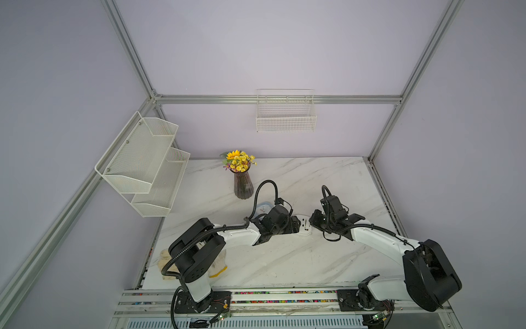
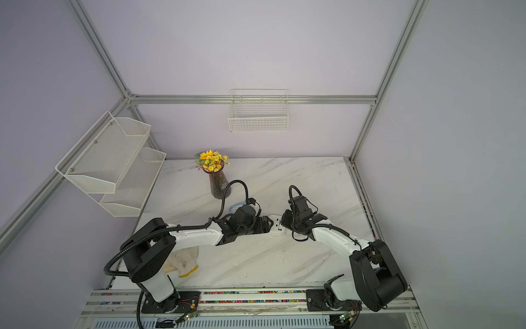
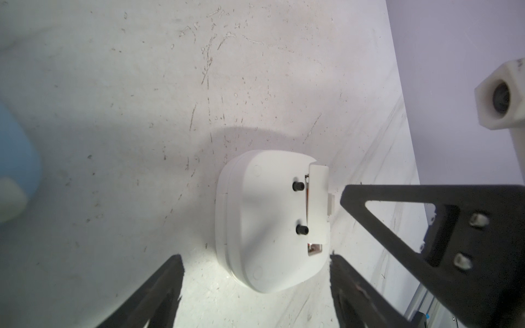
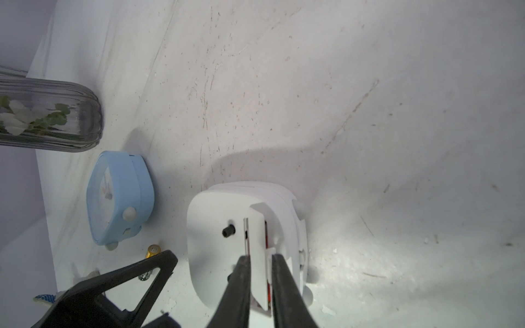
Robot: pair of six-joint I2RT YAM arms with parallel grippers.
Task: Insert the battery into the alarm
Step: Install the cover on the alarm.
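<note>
The marble worktop (image 1: 284, 256) carries the white alarm (image 1: 304, 232) near its centre, back upward. At the alarm's 9 o'clock the left pincer (image 3: 254, 255) stands wide, straddling it. At 3 o'clock the right pincer (image 4: 260, 256) is narrowed onto the raised battery cover (image 4: 257, 235). The battery (image 4: 152, 251) lies loose on the worktop by a blue clock (image 4: 119, 196).

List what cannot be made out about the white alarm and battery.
1. Battery bay of the white alarm: the cover hides most, both wrist views.
2. Battery: partly behind the left gripper, right wrist view.
3. Alarm dial: face down on the table.
4. Top views: alarm tiny, partly under arms.
</note>
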